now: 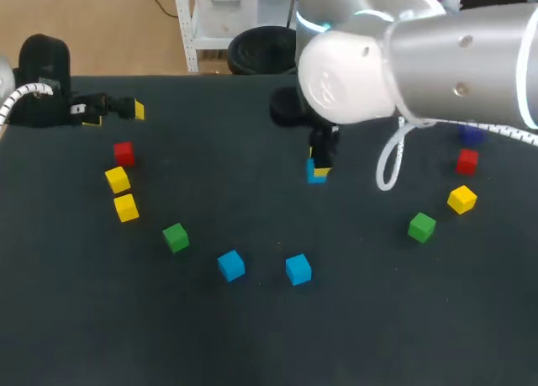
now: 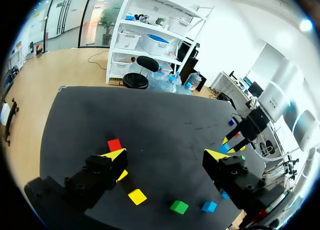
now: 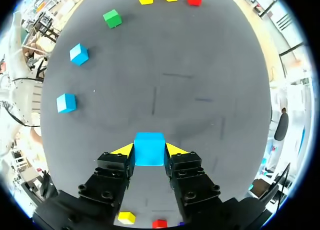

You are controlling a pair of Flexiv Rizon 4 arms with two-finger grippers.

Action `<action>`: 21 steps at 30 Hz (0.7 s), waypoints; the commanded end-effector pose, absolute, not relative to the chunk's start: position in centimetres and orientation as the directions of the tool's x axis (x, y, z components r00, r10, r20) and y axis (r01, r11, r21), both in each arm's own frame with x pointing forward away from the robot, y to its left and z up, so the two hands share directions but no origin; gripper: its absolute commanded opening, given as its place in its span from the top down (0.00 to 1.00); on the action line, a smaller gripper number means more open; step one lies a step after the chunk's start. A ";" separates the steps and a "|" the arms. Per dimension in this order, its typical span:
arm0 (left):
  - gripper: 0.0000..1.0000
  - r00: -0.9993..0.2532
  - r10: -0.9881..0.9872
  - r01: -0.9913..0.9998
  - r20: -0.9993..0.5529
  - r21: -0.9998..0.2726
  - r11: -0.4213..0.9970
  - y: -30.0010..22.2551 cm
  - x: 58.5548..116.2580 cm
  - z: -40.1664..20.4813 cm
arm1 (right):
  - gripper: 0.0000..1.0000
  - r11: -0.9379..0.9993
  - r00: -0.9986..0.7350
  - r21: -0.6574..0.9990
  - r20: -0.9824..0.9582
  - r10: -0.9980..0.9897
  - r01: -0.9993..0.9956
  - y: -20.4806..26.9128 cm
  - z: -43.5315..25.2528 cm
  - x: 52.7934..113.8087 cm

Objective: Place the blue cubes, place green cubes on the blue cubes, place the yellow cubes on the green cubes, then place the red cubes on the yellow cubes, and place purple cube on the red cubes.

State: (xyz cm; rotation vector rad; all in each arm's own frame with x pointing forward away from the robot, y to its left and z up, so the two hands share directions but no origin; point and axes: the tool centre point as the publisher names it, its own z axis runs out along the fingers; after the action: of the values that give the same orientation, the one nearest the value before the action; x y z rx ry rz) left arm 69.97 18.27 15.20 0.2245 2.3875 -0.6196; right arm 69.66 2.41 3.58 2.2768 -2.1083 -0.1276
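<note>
While the right end effector clamps a blue cube between its yellow tips near the middle of the dark desk, the left end effector hangs with fingers spread wide over the far left corner. Two more blue cubes sit side by side nearer the front. A green cube, yellow cubes and a red cube lie to the left. Another green cube and a purple cube lie to the right.
</note>
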 end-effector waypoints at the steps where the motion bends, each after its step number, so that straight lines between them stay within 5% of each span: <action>1: 0.00 -0.768 0.001 0.319 -0.640 -0.381 0.868 18.5 69.9 15.0 | 1.00 -0.080 0.079 0.099 -0.010 -0.997 -0.992 3.0 2.8 70.1; 21: 0.00 -0.768 0.001 0.319 -0.640 -0.381 0.868 18.5 69.9 15.0 | 1.00 -0.012 0.015 0.143 0.014 -1.000 -0.990 3.3 1.3 69.6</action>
State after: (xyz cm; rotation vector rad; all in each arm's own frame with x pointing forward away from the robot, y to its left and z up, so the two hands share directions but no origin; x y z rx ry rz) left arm 69.97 18.27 15.20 0.2245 2.3875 -0.6196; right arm 69.81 3.34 1.45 2.1511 -2.1232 -0.1399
